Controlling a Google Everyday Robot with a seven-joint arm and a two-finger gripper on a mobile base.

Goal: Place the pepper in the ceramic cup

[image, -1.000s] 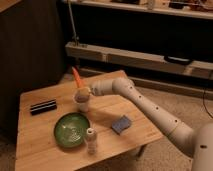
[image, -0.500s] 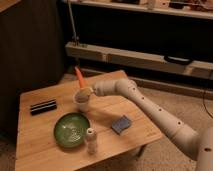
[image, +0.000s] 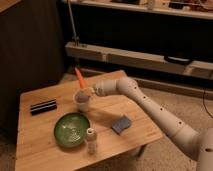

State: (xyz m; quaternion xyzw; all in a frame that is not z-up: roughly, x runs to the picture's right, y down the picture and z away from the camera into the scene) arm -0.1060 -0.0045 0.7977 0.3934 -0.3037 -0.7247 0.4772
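The orange-red pepper [image: 79,77] stands nearly upright, leaning a little left, with its tip up. Its lower end is hidden at my gripper [image: 85,92], which is shut on it. The gripper sits directly over the mouth of the off-white ceramic cup [image: 82,103], which stands on the wooden table [image: 35,150] near its middle. My white arm reaches in from the lower right across the table's far right corner.
A green plate [image: 71,129] lies in front of the cup, with a pale shaker [image: 90,140] at its right rim. A black flat box [image: 43,106] sits left of the cup and a blue sponge [image: 121,124] to the right. A low shelf [image: 130,57] runs behind the table.
The pepper and gripper have shifted slightly right. Nothing else on the table has moved.
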